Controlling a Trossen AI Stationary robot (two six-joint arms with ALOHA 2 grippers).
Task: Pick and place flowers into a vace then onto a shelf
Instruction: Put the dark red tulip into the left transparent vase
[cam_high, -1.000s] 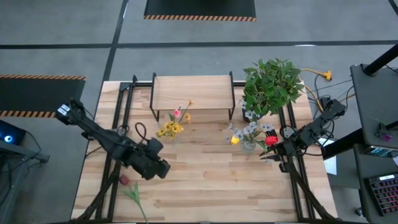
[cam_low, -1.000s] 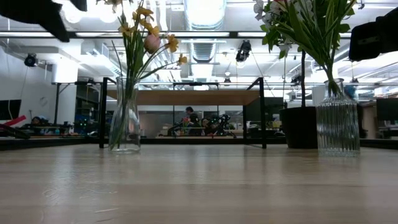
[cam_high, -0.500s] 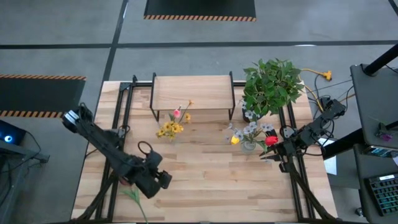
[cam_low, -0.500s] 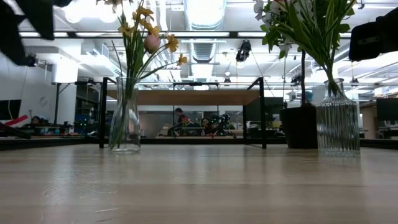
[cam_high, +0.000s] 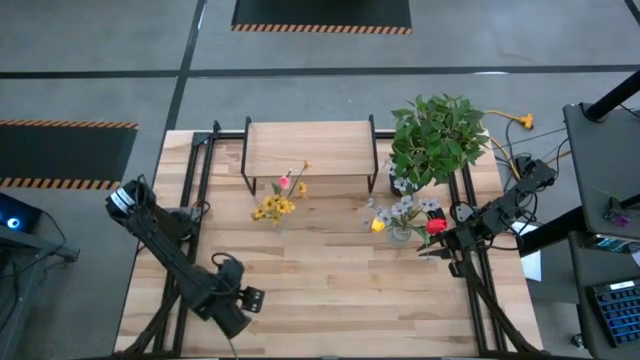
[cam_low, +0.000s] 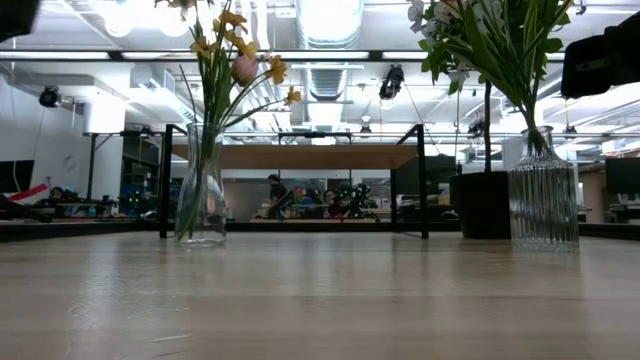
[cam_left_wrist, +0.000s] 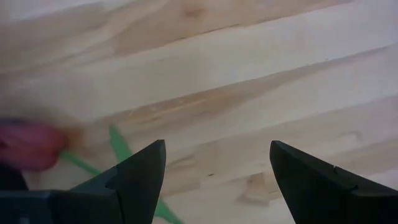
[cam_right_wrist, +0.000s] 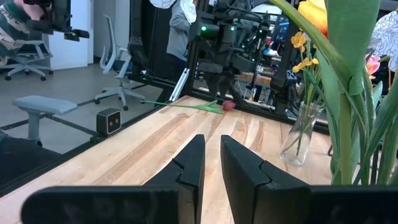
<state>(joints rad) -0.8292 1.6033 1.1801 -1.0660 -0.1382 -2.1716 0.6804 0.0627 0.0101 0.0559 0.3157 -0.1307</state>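
The left gripper (cam_high: 240, 305) hangs low over the near left corner of the table (cam_high: 330, 290), its jaws wide, holding nothing. A pink-headed flower (cam_left_wrist: 28, 144) lies flat on the wood right under it. The right gripper (cam_high: 432, 247) waits beside the ribbed vase (cam_low: 543, 190), jaws almost closed and empty. The shelf (cam_high: 308, 146) stands at the back.

The left gripper (cam_left_wrist: 214, 180) looks down at the light wood worktop (cam_left_wrist: 249, 74). Its two dark jaws stand wide apart, and bare wood shows between them. A flower (cam_left_wrist: 28, 144) lies flat on the worktop beside one jaw. Its head is pinkish red and blurry. Its thin green stem (cam_left_wrist: 87, 165) runs from the head toward that jaw, with a green leaf (cam_left_wrist: 121, 146) next to it.
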